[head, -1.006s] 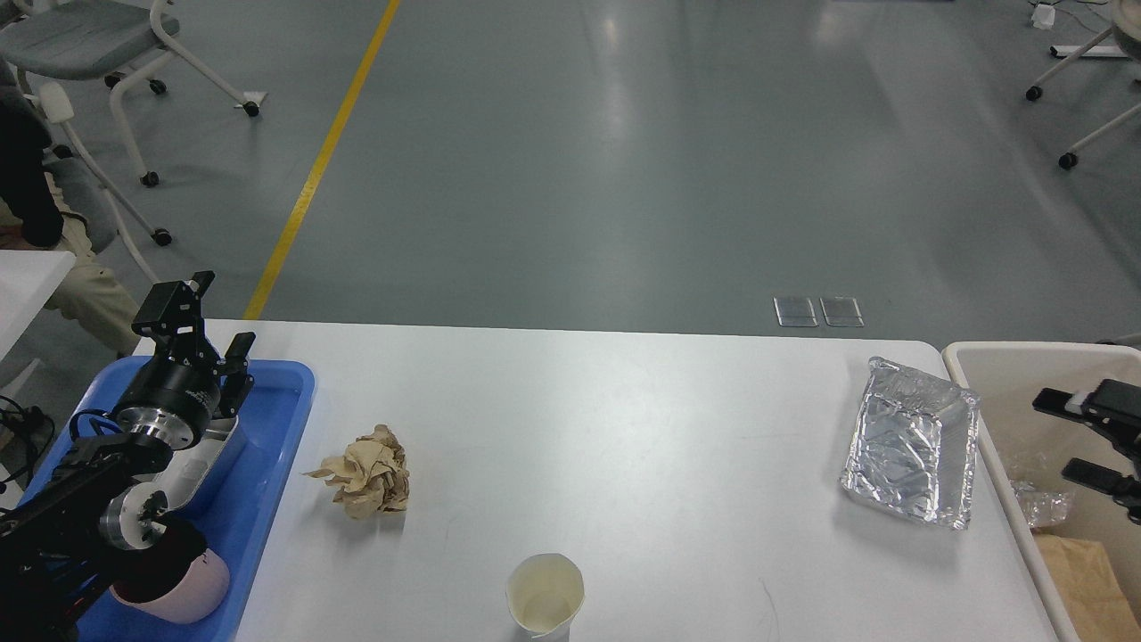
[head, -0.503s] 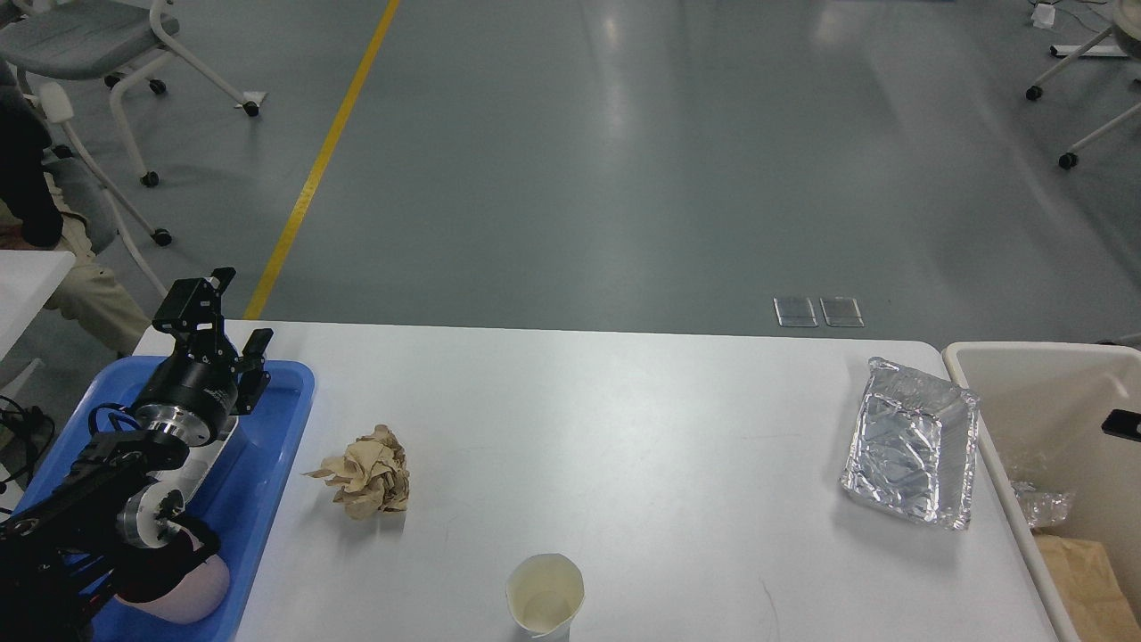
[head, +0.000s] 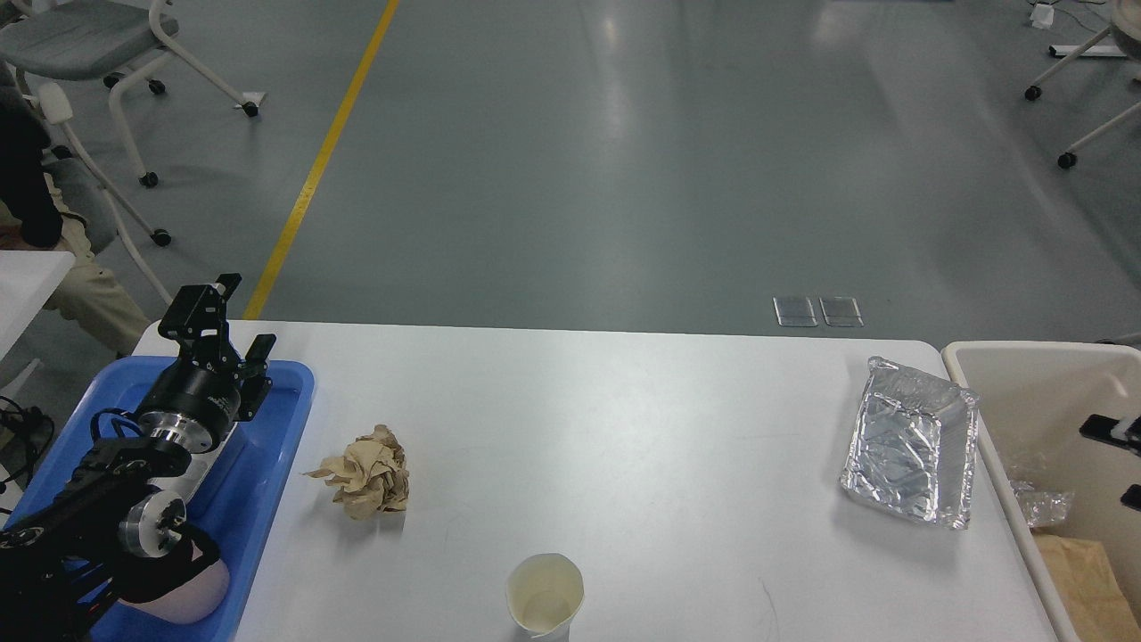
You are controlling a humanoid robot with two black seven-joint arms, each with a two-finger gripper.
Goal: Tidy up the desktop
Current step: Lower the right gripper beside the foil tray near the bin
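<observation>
Head view, counter: the white counter (head: 624, 428) fills the lower half of the picture, with grey floor beyond its far edge.
Head view, left tool: the left tool (head: 233, 325) is up over the far end of the blue tray (head: 267, 464), fingers spread apart, nothing between them.
Head view, left arm: it comes in from the lower left and lies across the tray, hiding much of it.
Head view, tray: it sits on the counter's left end; a pink cup (head: 192, 593) lies in its near corner, partly under the arm.
Head view, paper: a crumpled brown paper ball (head: 365, 473) rests on the counter just right of the tray.
Head view, cup: a paper cup (head: 545, 596) stands upright at the near edge, mouth open to the camera.
Head view, foil: a foil tray (head: 911, 442) lies at the right end, close to the bin.
Head view, bin: the cream bin (head: 1007, 370) stands right beside the counter's right edge, with scraps inside.
Head view, right tool: only dark tips of the right tool (head: 1119, 459) peek in over the bin, cut by the frame; it is spread.
</observation>
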